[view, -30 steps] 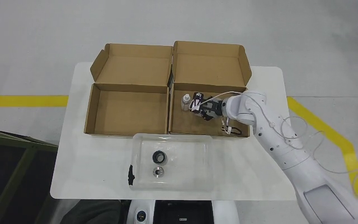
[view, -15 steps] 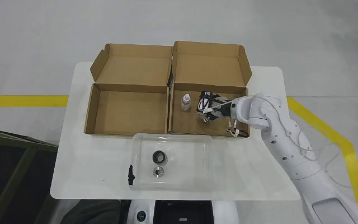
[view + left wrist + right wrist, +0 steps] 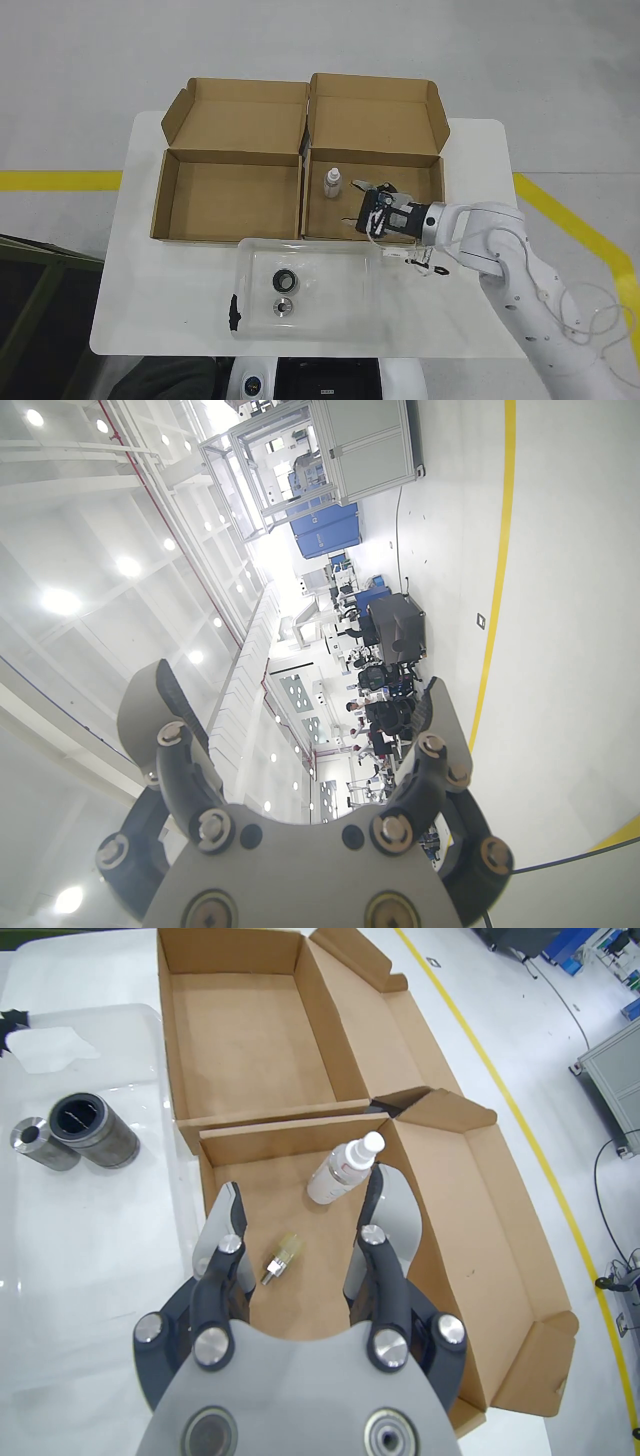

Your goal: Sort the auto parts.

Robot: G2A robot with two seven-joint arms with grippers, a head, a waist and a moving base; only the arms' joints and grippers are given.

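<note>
Table (image 3: 470,150) holds two boxes (image 3: 230,200) (image 3: 410,195), two cylinders (image 3: 287,280) (image 3: 285,306), one bottle (image 3: 333,183).

We count two cardboard boxes, one box (image 3: 228,200) and a second box (image 3: 415,175), and one clear tray (image 3: 340,290). We count two metal cylinders: a larger cylinder (image 3: 286,280) and a smaller cylinder (image 3: 284,307). We count one white bottle (image 3: 332,183), one small fitting (image 3: 281,1259), one black scrap (image 3: 234,315), one bench (image 3: 130,260), and two end effectors: the left end effector (image 3: 298,676) and the right end effector (image 3: 306,1180).
</note>
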